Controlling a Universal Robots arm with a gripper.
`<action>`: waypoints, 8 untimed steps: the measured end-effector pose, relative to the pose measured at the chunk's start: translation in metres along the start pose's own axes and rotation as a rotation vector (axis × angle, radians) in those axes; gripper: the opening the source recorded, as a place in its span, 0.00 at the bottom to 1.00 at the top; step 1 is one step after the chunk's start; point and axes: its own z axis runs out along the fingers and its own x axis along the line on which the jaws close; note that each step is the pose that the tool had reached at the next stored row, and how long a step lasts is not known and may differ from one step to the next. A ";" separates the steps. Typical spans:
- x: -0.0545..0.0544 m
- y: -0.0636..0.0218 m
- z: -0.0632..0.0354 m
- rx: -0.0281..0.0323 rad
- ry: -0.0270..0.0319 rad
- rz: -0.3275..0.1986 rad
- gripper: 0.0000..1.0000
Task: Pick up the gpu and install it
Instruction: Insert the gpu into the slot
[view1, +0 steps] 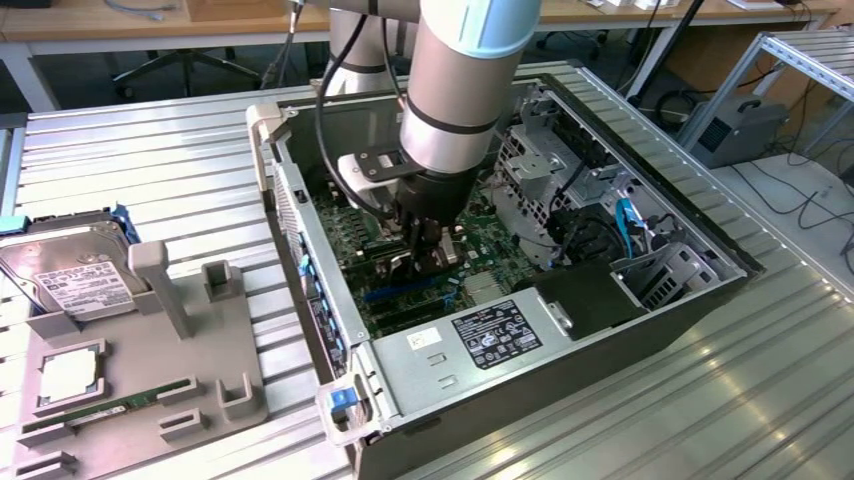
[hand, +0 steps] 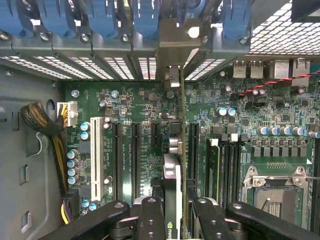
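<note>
The gpu (hand: 172, 175) stands on edge over the green motherboard (hand: 135, 105), among the black expansion slots. Its silvery bracket (hand: 172, 50) reaches the case's rear slot openings. My gripper (hand: 176, 206) is shut on the card, with one black finger (hand: 150, 215) on each side of it. Whether the card sits fully in a slot I cannot tell. In the exterior view my gripper (view1: 424, 255) is lowered deep into the open computer case (view1: 300, 250), and the arm hides most of the card.
Blue slot latches (hand: 100, 15) line the rear wall. A white slot (hand: 97, 160), the CPU socket (hand: 275, 185), the power supply (view1: 494, 335) and the drive cage (view1: 534, 165) surround the card. On the exterior view's left, a grey holder (view1: 160, 390) carries a hard drive (view1: 74, 270) and a memory stick (view1: 114, 412).
</note>
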 end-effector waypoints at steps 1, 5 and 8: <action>0.000 0.0000 0.0007 0.0001 0.0000 0.000 0.27; 0.000 0.0000 0.0010 0.0001 0.0002 0.007 0.27; 0.000 0.0003 0.0012 0.0003 0.0001 0.012 0.27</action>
